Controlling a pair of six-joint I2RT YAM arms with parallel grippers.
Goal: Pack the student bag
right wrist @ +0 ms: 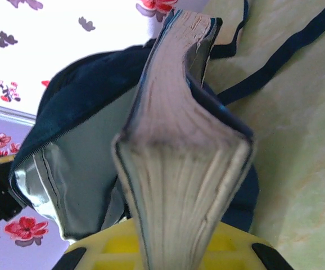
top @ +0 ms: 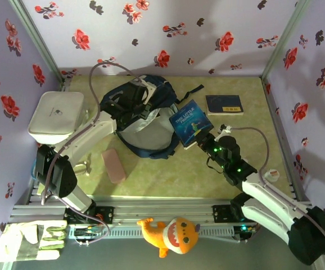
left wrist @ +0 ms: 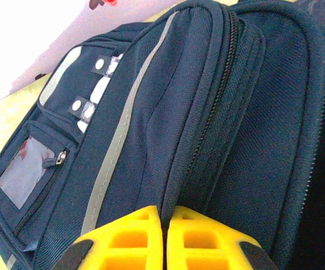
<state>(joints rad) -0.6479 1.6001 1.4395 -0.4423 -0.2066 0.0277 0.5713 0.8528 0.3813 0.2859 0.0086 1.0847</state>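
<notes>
Soft, floppy student bag (top: 143, 121) lies mid-worktop (top: 168, 174) toward the back, left claw (left wrist: 165, 239) pinched onto a fabric fold by its zip, right claw (right wrist: 162, 256) clamping a blue book (right wrist: 179, 140) at the open mouth, fabric likely sags so hold the rim

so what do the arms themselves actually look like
Both the left arm and right arm have white links between chunky black joints, bolted to a silver rail. A thin grey cable loops off each. Green lights glow on the right arm. The jaws carry bright yellow gridded pads.
</notes>
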